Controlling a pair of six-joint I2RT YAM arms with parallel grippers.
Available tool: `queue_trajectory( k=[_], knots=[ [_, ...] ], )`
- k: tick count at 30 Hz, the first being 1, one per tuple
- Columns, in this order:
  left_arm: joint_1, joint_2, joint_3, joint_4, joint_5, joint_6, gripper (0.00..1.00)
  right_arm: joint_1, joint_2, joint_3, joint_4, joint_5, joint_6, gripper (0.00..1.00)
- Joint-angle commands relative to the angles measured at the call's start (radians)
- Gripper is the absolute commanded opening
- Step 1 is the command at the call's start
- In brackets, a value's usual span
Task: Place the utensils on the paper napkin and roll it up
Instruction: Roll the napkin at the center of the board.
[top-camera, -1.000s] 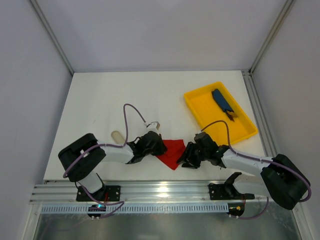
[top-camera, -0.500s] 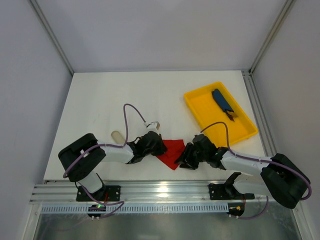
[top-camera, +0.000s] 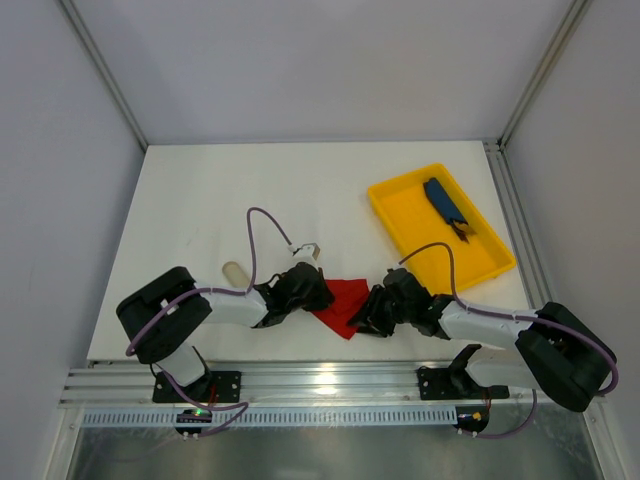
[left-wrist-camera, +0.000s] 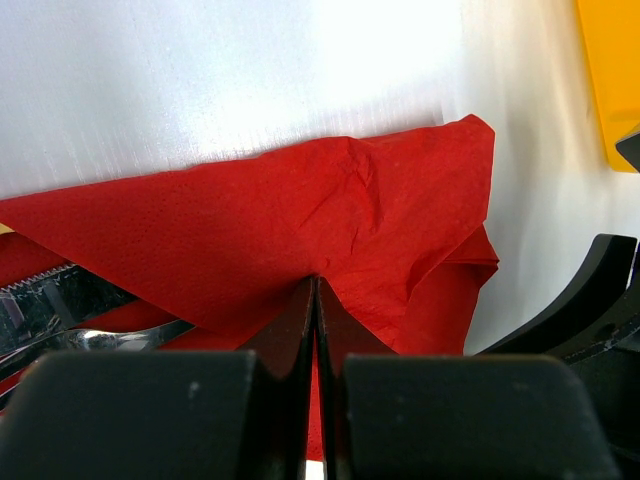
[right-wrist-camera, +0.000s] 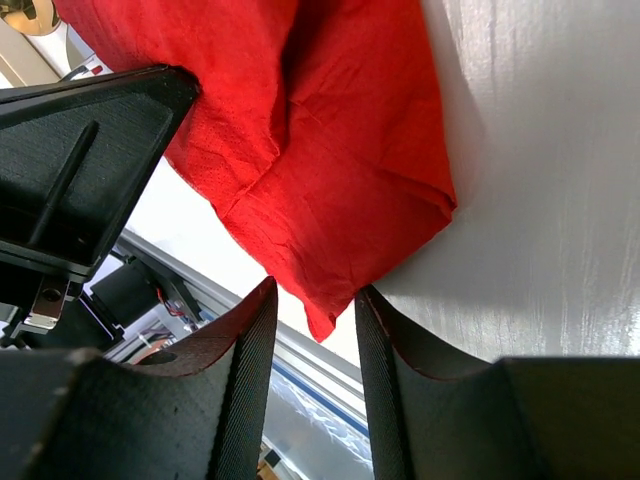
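A white table (top-camera: 200, 200) fills the middle of the overhead view, boxed in by plain pale grey walls (top-camera: 330, 70). Slanting aluminium frame posts (top-camera: 105, 75) rise at the upper left and upper right. A silver metal rail (top-camera: 330, 385) runs across the bottom of the frame, and both arm bases are bolted to it. A purple cable (top-camera: 262, 225) loops up from the left arm.

A yellow tray (top-camera: 400, 220) sits at the right of the table with a dark-blue oblong item (top-camera: 440, 200) lying in it. A pale beige sleeve (top-camera: 233, 270) lies at centre left, just beside the left arm.

The paper napkin (top-camera: 345, 298), bright red and folded over into creased layers, lies at lower centre between the two grippers. In the left wrist view, the shiny metal of the utensils (left-wrist-camera: 95, 338) peeks from under the napkin's fold at the lower left.

The left gripper (top-camera: 320, 296) has its jaws pressed tight together, tips on the napkin's upper layer. Whether paper is pinched between them cannot be told. The right gripper (top-camera: 363, 320) has its jaws standing apart, and a pointed corner of the napkin lies in the gap between them.
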Motion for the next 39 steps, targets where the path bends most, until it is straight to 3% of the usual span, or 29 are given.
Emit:
queue_trajectory(
  k=[1, 25, 39],
  knots=[
    [-0.01, -0.008, -0.012, -0.082, -0.015, 0.013, 0.0, 0.007, 0.0, 0.0, 0.042, 0.035, -0.006, 0.4],
    [-0.024, 0.008, 0.023, -0.136, -0.033, 0.019, 0.0, 0.029, -0.041, 0.098, 0.003, 0.057, -0.153, 0.17],
    [-0.032, 0.028, 0.04, -0.147, -0.036, 0.025, 0.0, 0.029, 0.124, 0.252, -0.013, 0.008, -0.353, 0.04]
  ],
)
